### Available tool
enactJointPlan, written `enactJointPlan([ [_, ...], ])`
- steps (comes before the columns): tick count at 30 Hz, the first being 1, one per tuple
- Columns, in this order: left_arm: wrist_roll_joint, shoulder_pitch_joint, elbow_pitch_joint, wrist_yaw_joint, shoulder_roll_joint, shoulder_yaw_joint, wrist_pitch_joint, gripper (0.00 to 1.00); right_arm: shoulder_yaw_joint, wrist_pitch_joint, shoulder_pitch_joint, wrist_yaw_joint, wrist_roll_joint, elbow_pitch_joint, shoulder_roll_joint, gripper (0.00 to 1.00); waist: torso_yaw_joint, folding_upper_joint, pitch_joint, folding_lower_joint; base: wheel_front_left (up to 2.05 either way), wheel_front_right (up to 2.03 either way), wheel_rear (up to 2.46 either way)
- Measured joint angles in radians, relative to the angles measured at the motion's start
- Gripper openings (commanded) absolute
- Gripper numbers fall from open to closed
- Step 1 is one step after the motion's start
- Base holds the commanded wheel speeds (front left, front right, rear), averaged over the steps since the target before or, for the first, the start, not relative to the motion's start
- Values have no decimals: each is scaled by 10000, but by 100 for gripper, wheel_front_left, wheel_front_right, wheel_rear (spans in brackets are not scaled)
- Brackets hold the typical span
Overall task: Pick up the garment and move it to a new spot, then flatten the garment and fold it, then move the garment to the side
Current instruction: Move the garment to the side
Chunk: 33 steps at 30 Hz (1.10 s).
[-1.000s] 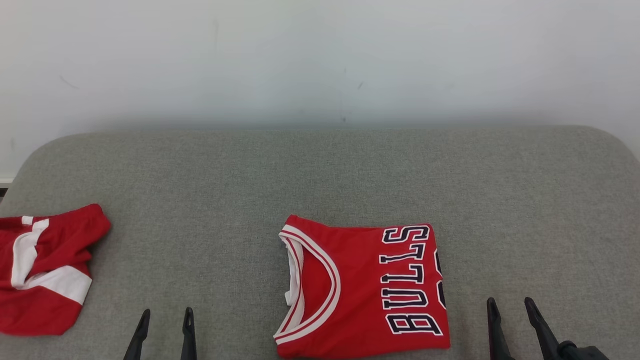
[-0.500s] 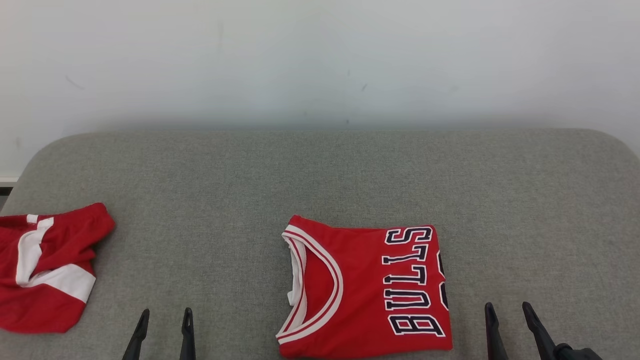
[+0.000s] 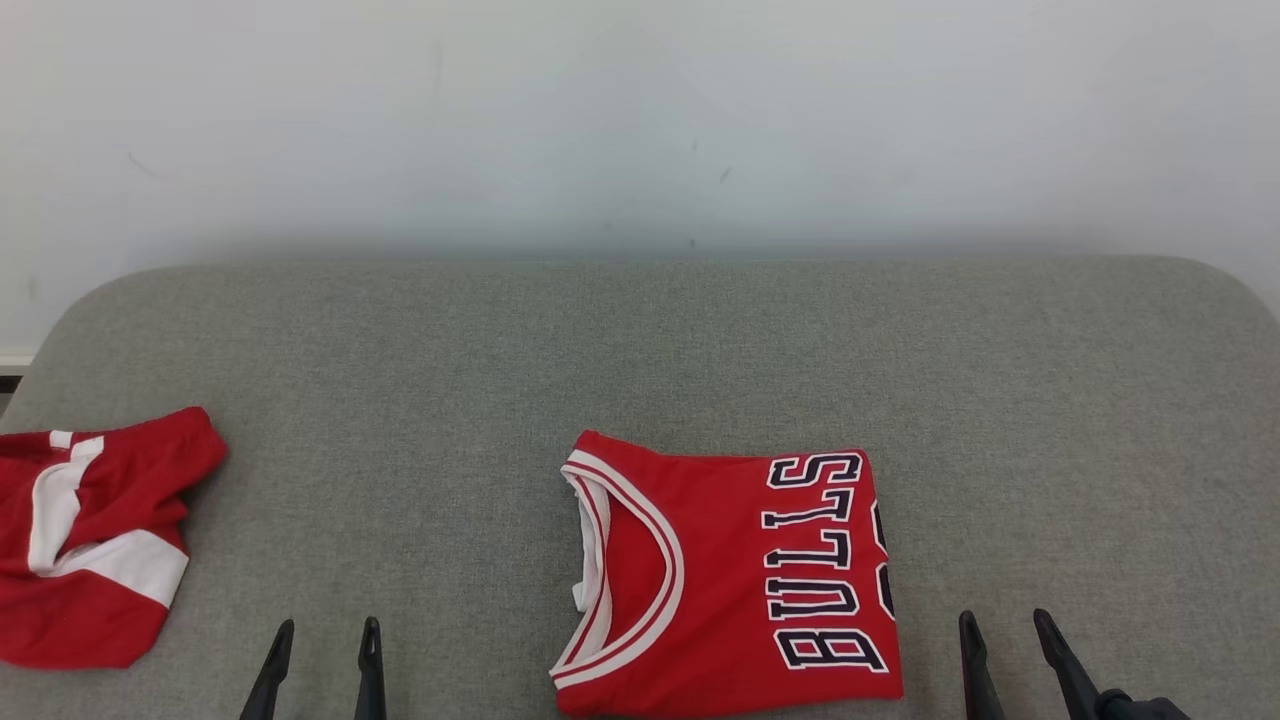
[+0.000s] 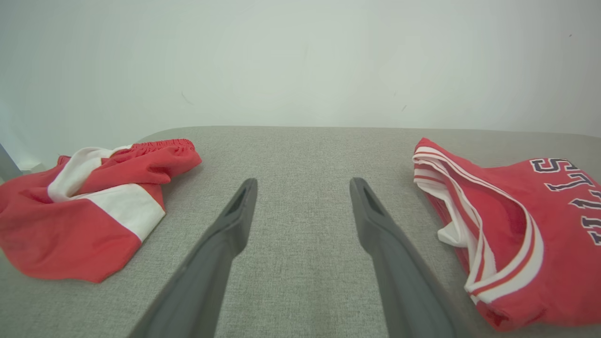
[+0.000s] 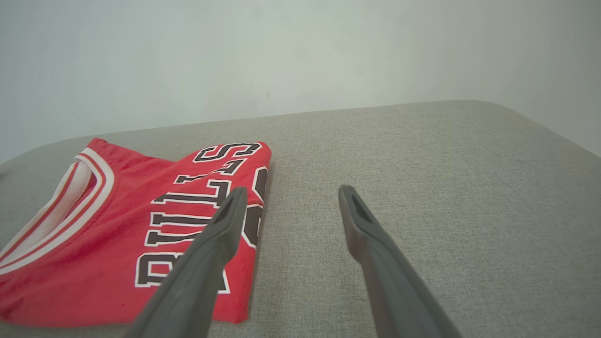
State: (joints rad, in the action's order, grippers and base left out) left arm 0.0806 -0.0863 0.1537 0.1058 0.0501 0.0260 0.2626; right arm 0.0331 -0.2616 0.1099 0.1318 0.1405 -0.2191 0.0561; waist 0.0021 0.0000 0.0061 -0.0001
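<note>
Claws spread and empty: the left gripper [image 3: 328, 625] and right gripper [image 3: 1003, 615] flank the folded jersey [image 3: 720, 580], which lies between them. Folding looks finished; moving it aside calls for pinching its right edge. Crumpled shorts [image 3: 90, 540] lie beyond the left gripper.

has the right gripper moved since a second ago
Yes, slightly. In the head view the right gripper has drawn down toward the bottom edge and leftward, closing some of its gap to the folded jersey, which stays put.
</note>
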Motion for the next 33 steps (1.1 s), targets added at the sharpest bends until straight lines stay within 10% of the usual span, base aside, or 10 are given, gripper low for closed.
enactJointPlan([
  [17,23,49,50,6,2,-81,0,100,-888,-2,-2104,0,-232,-1009,161,100,70,0,174,0,0,0,0],
  [33,192,326,213,-86,2,-483,0,100,-796,-15,-5385,0,-355,-6579,282,100,493,1,576,1,0,0,0],
])
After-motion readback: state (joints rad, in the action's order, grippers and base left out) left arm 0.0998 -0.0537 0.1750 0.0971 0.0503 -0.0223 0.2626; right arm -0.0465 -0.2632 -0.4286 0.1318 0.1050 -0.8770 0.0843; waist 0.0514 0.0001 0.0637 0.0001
